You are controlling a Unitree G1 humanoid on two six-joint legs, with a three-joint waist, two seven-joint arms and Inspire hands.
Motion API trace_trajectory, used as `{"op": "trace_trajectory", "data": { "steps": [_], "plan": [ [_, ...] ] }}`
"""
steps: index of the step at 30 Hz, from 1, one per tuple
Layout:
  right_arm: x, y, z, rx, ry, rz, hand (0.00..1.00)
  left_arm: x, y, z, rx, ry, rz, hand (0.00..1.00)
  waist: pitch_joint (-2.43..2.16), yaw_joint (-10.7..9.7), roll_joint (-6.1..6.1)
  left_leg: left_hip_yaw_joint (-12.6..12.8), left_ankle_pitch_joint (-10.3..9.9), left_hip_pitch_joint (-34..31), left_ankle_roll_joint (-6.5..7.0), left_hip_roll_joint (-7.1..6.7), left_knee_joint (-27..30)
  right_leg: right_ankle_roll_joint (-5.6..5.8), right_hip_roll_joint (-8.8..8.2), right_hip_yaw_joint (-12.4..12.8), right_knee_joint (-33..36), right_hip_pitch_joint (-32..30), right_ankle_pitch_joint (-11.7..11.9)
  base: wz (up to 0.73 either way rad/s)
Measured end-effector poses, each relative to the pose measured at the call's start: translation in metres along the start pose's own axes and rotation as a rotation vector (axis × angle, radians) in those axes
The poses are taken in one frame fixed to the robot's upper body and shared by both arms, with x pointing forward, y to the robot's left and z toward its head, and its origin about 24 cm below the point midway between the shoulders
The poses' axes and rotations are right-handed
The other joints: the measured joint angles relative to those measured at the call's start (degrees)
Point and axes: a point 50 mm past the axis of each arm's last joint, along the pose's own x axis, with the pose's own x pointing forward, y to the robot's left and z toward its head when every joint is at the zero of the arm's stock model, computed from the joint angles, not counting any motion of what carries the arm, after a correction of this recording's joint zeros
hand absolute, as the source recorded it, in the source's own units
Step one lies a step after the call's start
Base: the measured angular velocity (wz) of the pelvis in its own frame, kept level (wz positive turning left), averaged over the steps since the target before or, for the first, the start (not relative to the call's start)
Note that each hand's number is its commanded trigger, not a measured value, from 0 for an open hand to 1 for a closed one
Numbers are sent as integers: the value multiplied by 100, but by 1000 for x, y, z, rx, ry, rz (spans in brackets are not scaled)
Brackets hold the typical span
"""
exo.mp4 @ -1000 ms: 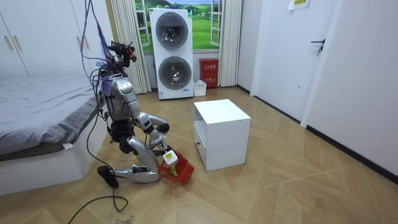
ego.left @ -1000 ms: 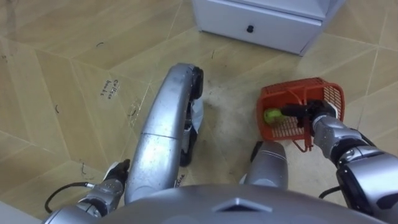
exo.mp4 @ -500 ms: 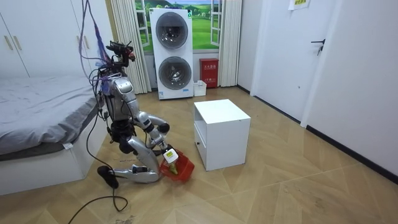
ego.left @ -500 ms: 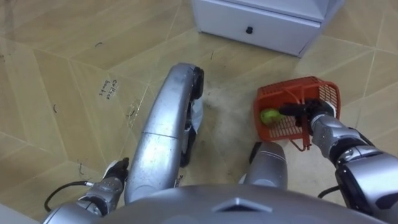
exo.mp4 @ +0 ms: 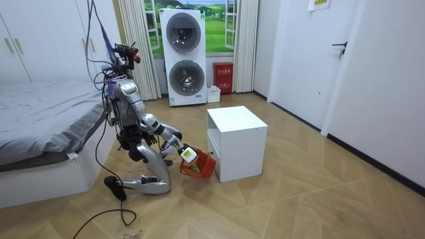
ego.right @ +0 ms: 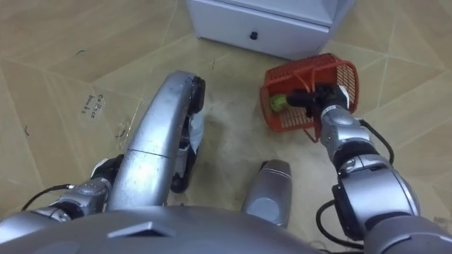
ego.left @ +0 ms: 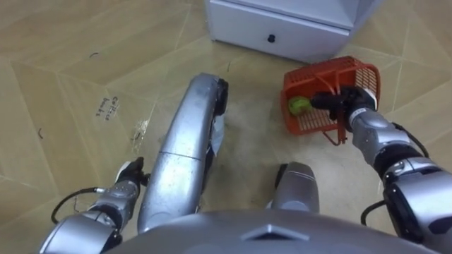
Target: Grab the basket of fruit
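Lifting step: basket gripped and apparently raised clear of the floor.

The right hand (ego.left: 351, 104) is curled round the handle of the fruit basket (ego.left: 319, 71), which is held tilted just beside the white cabinet (ego.left: 282, 28), 1 green fruit (ego.left: 298, 106) inside. The left hand (ego.left: 128, 180) is seen low near the floor, fingers open. A steady, levelled raise is judged necessary next.

Fruit (ego.left: 298, 105) lies in basket (ego.left: 360, 73), just before cabinet (ego.left: 304, 32).

Wood floor (exo.mp4: 299, 199); white cabinet (exo.mp4: 242, 153); bed (exo.mp4: 40, 116); stacked washers (exo.mp4: 184, 56); white door (exo.mp4: 312, 66).
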Motion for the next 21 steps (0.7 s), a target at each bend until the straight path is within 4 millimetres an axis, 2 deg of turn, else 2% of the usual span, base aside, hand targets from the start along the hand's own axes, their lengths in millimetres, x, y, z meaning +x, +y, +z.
{"op": "trace_trajectory", "data": {
  "steps": [3, 4, 5, 6, 8, 10, 11, 12, 13, 14, 15, 16, 17, 18, 19, 21],
  "plan": [
    [0, 3, 8, -4, -13, 13, 100, 0, 0, 1, -2, -1, 4, 0, -12, -86, 28, 6, -26, 60, 60, 14, -79, 18, 31, 13, -208, -3, -12, -6],
    [1, 4, 11, -10, -19, 16, 100, 0, 1, 3, -1, -5, 5, 0, -23, -127, 49, 3, -27, 100, 79, 34, -189, 39, 104, 35, -384, -35, -26, -15],
    [1, 5, 16, -33, -28, 17, 100, 1, 3, 8, -2, -16, 8, 0, -27, -140, 57, 8, -17, 147, 102, 85, -345, 65, 163, 82, -596, -119, -47, -34],
    [2, 8, 24, -50, -47, 22, 100, 2, 5, 12, -9, -24, 14, 0, -38, -127, 93, 4, 4, 192, 138, 204, -536, 70, 194, 92, -871, -244, -52, -42],
    [3, 11, 38, -52, -78, 29, 100, 2, 8, 16, -27, -25, 22, 0, -37, -125, 135, -9, 60, 345, 192, 343, -818, 94, 192, 91, -1351, -326, -72, -61],
    [3, 15, 47, -51, -100, 38, 100, 3, 12, 18, -47, -22, 30, 0, -35, -118, 137, -75, 323, 513, 349, 386, -981, 96, 217, 91, -1940, -228, -75, -73],
    [3, 21, 53, -62, -114, 51, 100, 3, 17, 17, -55, -17, 37, 0, -9, -55, 131, -72, 833, 525, 454, 545, -854, 101, 250, 95, -2371, -54, -71, -73],
    [3, 23, 55, -68, -119, 57, 100, 3, 19, 16, -54, -15, 37, 0, 47, -13, 137, 15, 1040, 463, 425, 523, -818, 103, 270, 71, -2598, 135, -71, -44],
    [3, 12, 56, -76, -115, 33, 100, 3, 20, 24, -54, -35, 23, 0, 34, -67, 135, 359, 954, 449, 542, 389, -1743, 129, 233, 15, -3008, 416, -84, 27],
    [3, 0, 60, -70, -116, 3, 100, 3, 21, 36, -56, -77, 14, 0, -35, -123, 98, 604, 804, 556, 764, 442, -2219, 138, 268, 26, -3342, 500, -86, 44],
    [2, -4, 69, -49, -138, -6, 100, 4, 21, 47, -59, -107, 17, 0, -45, -30, 79, 700, 777, 646, 847, 503, -2477, 268, 330, 73, -3769, 475, -10, 15],
    [1, -2, 73, -48, -155, 0, 100, 4, 21, 48, -64, -107, 17, 0, -47, 31, 77, 703, 780, 732, 853, 524, -2668, 285, 321, 78, -4112, 489, 24, -42],
    [0, 4, 79, -64, -185, 27, 100, 4, 23, 51, -76, -108, 19, 0, -57, 57, 62, 705, 834, 958, 840, 538, -3071, 306, 258, 8, -4756, 591, 96, -59],
    [-2, 9, 84, -79, -211, 55, 100, 3, 24, 52, -98, -110, 22, 0, -63, 57, 52, 708, 918, 1260, 831, 513, -3517, 316, 146, -144, -5387, 722, 124, -55],
    [-3, 11, 86, -85, -222, 64, 100, 3, 25, 52, -110, -108, 25, 0, -63, 63, 53, 708, 953, 1420, 817, 509, -3717, 318, 107, -220, -5653, 760, 125, -55],
    [-4, 18, 87, -104, -235, 92, 100, 3, 29, 41, -156, -79, 38, 0, -64, 74, 48, 621, 1135, 2081, 754, 502, -4386, 323, 102, -319, -6600, 881, 158, -71]
  ]
}}
